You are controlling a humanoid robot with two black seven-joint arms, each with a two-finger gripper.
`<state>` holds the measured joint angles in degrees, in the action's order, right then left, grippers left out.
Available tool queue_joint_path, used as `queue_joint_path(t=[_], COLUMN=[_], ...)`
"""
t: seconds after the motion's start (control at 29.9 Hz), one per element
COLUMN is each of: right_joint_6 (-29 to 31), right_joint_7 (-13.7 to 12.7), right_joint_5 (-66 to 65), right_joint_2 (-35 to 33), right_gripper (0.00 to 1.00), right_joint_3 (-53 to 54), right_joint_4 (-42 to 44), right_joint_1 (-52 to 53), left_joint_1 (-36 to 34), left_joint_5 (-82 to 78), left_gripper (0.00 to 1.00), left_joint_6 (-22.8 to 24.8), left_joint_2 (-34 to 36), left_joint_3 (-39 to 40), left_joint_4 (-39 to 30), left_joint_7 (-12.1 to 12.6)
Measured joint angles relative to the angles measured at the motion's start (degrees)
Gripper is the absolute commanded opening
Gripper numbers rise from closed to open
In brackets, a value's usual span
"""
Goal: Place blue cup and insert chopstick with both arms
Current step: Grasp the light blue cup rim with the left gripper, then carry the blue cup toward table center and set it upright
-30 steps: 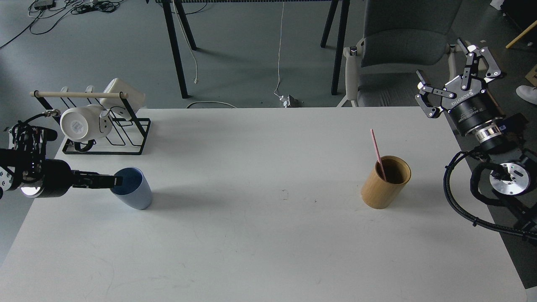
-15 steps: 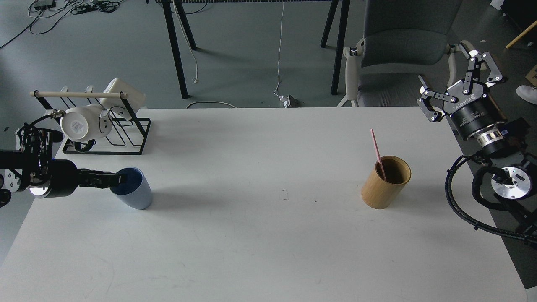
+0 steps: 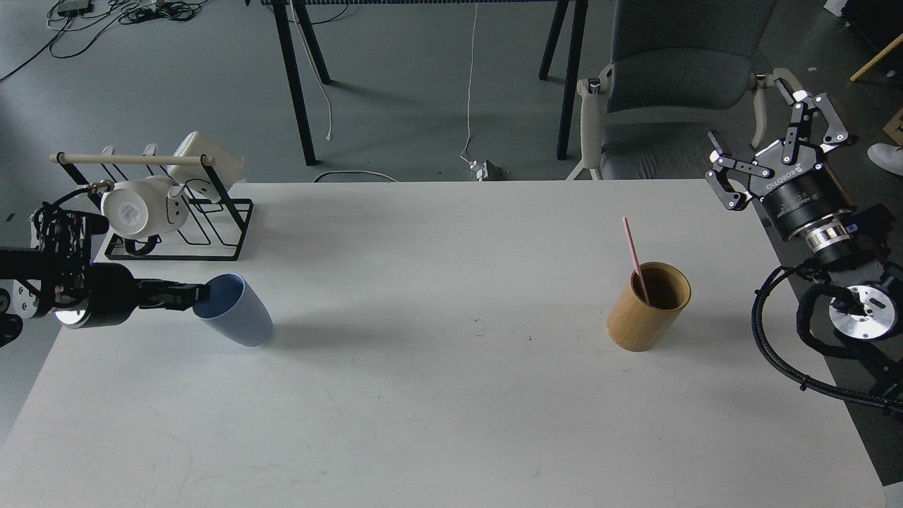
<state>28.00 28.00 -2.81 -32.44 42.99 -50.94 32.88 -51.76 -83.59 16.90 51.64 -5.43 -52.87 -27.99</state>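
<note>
Head view: left end effector [image 3: 200,294] at rim of tilted blue cup [image 3: 236,311].

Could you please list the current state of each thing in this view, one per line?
Blue cup: tilted, mouth toward the left gripper, on the table.
Left gripper: at the cup's rim; open or shut unclear.
Right gripper: open, empty, off the table's right edge.
Pink chopstick: leaning in the wooden holder.
Wooden holder: upright.
White mug: hanging on the rack.
</note>
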Motion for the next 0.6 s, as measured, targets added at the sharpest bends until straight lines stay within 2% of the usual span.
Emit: queue_joint_path(t=[0.17, 0.33, 0.5, 0.6], right_joint_6=[0.00, 0.00, 0.00, 0.00], right_joint_7=[0.00, 0.00, 0.00, 0.00], right_joint_5=[0.00, 0.00, 0.00, 0.05], right_joint_2=[0.00, -0.03, -0.38, -0.98], right_gripper=[0.95, 0.95, 0.95, 0.95], right_joint_3=[0.02, 1.93, 4.07, 4.60], right_joint_4=[0.12, 2.07, 4.42, 5.78], right_joint_1=[-0.01, -0.01, 0.07, 0.16], left_joint_1=[-1.60, -7.12, -13.86, -17.74], left_joint_5=[0.66, 1.37, 1.79, 1.79], left_gripper=[0.02, 0.01, 0.01, 0.01], left_joint_6=[0.24, 1.55, 2.98, 3.14], left_joint_2=[0.34, -1.57, -11.71, -20.65], left_joint_3=[1.64, 2.86, 1.76, -1.56], left_joint_4=[-4.03, -7.03, -6.41, -2.20], left_joint_7=[0.00, 0.00, 0.00, 0.00])
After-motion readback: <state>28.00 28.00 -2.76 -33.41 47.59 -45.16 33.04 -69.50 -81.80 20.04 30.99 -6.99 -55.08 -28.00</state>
